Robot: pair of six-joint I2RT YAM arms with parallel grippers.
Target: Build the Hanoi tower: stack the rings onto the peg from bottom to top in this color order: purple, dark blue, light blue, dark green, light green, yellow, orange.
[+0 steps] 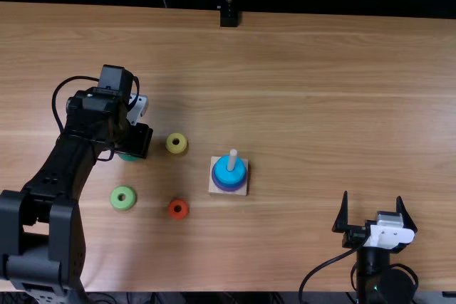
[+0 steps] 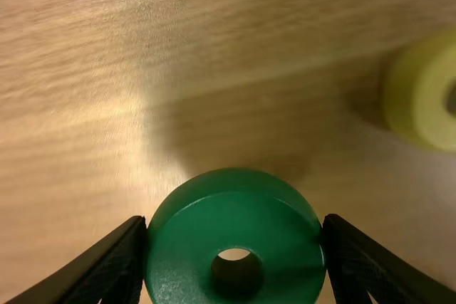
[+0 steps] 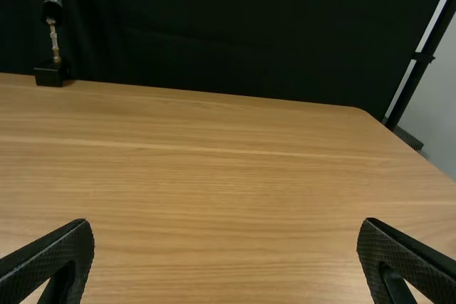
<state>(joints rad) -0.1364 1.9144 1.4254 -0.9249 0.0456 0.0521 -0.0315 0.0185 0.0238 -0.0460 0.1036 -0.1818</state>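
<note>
Looking at the dark green ring (image 2: 189, 247) pinched between both fingers of the left gripper (image 1: 139, 140), left of the yellow ring (image 1: 169, 147). Right gripper (image 1: 372, 197) wide open near the table's near edge. Light blue ring (image 1: 226, 174) on the peg (image 1: 232, 158), purple-blue (image 1: 229, 188) right under it. Light green ring (image 1: 115, 198) and orange ring (image 1: 184, 214) lying loose, closer to the near edge.

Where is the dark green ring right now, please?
In the left wrist view, the dark green ring is gripped between the fingers of the left gripper; the top view shows it left of the yellow ring, beyond the light green ring.
</note>
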